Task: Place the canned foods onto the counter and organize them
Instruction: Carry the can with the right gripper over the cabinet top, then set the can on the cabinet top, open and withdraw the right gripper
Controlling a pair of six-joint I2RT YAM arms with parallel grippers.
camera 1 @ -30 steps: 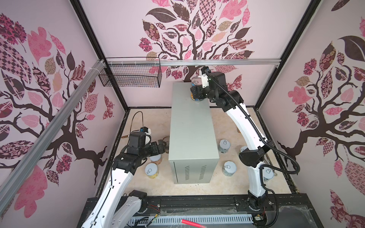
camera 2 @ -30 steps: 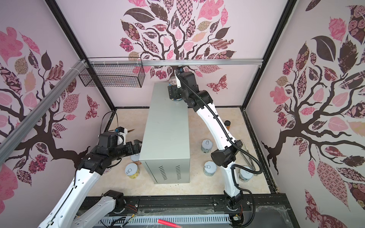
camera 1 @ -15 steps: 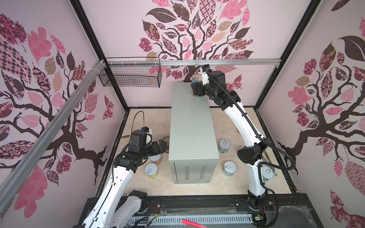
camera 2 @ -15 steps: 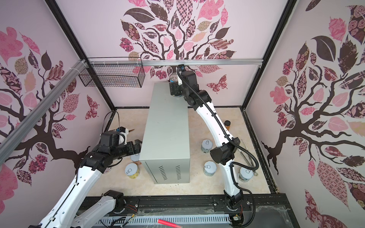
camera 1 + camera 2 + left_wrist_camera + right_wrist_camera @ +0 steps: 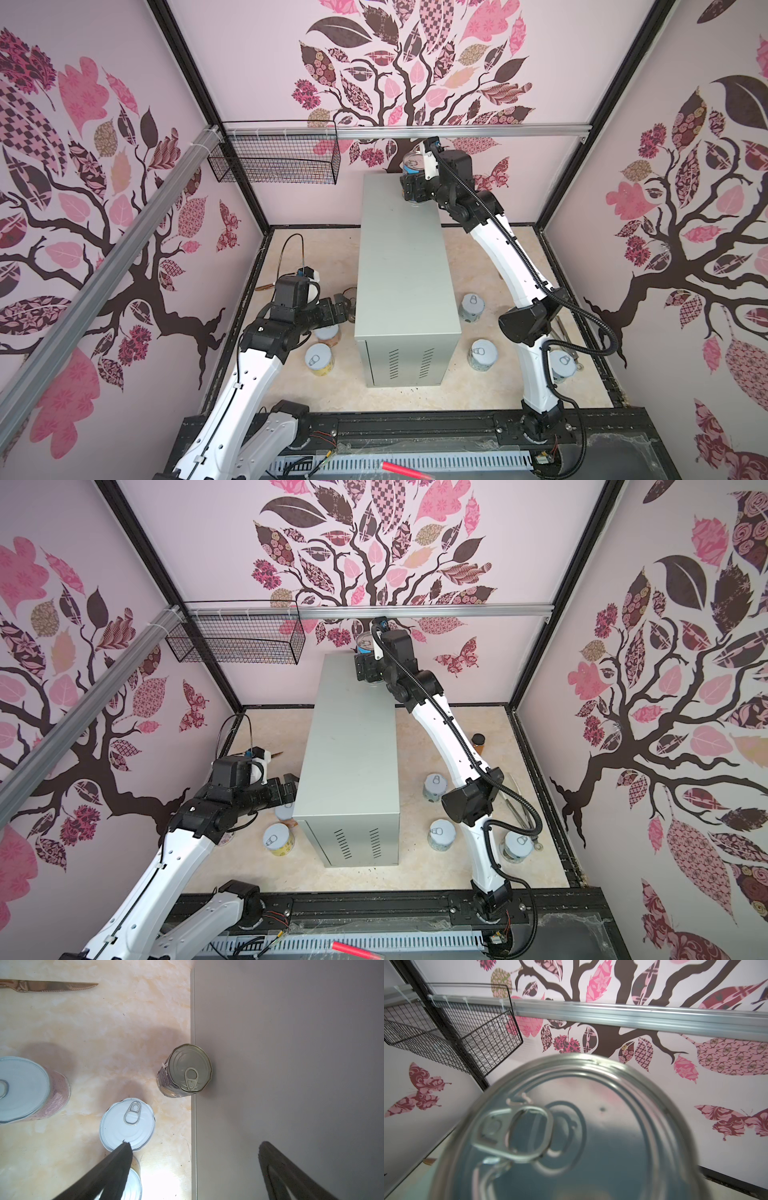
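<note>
Canned foods: one tall blue-label tin (image 5: 412,163) stands upright at the far right corner of the counter (image 5: 405,270); every other tin in view is down on the marbled floor (image 5: 478,399).
Right-side tins: three short white-lidded tins (image 5: 471,305), well apart, between the counter and the right arm's base.
Left-side tins: a dark-label tin (image 5: 187,1070) just beside the counter's wall, perhaps touching it; a white-lidded tin (image 5: 127,1124) near it; a pink-label tin (image 5: 25,1088) further off.
Right claw (image 5: 414,192): set around the blue-label tin's lower body. Whether it grips the tin or stands loose around it cannot be told, since the right wrist view shows only the lid.
Left claw (image 5: 195,1145): spread wide and empty, hanging beside the counter's wall close to the dark-label tin.
Step in hand: most likely setting the blue-label tin free on the counter.
Doing it well: see that the tin's base sits flat before the release. Part the jaws fully, then draw straight back and up so no finger drags the tin. It stands near the corner, so a small nudge could tip it off.
Organizing: leave room alongside for a tidy row; tall tins at the far end keep later reaches clear.
Not for the counter: knife (image 5: 47,986), amber jar (image 5: 478,742), wire basket (image 5: 274,160).
</note>
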